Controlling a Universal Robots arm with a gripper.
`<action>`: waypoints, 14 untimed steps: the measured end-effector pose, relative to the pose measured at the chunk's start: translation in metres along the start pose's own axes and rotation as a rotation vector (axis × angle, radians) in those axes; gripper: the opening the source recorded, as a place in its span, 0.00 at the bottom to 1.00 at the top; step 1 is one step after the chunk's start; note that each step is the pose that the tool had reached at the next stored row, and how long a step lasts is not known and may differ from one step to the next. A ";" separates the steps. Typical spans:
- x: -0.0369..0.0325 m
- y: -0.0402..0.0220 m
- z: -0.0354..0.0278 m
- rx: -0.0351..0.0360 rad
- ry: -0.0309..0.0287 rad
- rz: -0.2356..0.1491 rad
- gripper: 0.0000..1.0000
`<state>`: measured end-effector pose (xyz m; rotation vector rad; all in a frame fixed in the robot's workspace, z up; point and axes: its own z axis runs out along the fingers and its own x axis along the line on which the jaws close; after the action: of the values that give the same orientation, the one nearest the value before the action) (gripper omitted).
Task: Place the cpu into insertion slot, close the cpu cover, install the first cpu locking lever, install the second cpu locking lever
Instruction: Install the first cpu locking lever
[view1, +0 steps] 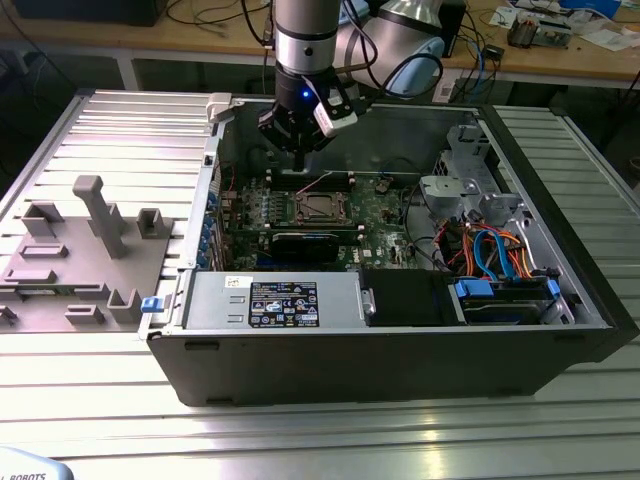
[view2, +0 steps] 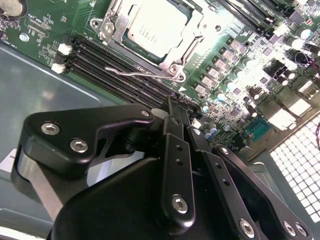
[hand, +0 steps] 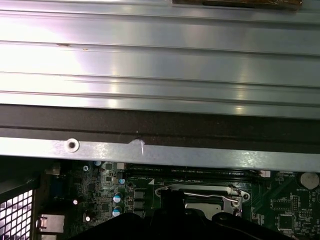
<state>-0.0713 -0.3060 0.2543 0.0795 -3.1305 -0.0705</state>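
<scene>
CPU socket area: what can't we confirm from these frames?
- Second wrist view: the cpu sits under the cpu cover, but the top edge cuts off the far side.
- First wrist view: the pincer body hides most of the socket.
- Exterior view: the insertion slot is too small to judge lever latching.

Across the far part of the first wrist view you see the ribbed aluminium table, then the dark case wall and its silvery flange with a round hole. Beyond the flange lies the green circuit board, carrying the cpu cover and a thin locking lever lying across it. The gripper's black body hides the cover's near edge. A perforated grille sits at one corner.
</scene>
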 end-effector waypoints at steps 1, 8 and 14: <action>0.0000 0.0000 0.0002 0.0001 0.0000 0.000 0.11; 0.0000 -0.0001 0.0026 0.0000 -0.0001 0.000 0.11; -0.0001 -0.0002 0.0043 0.0001 0.0000 0.000 0.11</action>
<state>-0.0712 -0.3060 0.2499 0.0795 -3.1305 -0.0703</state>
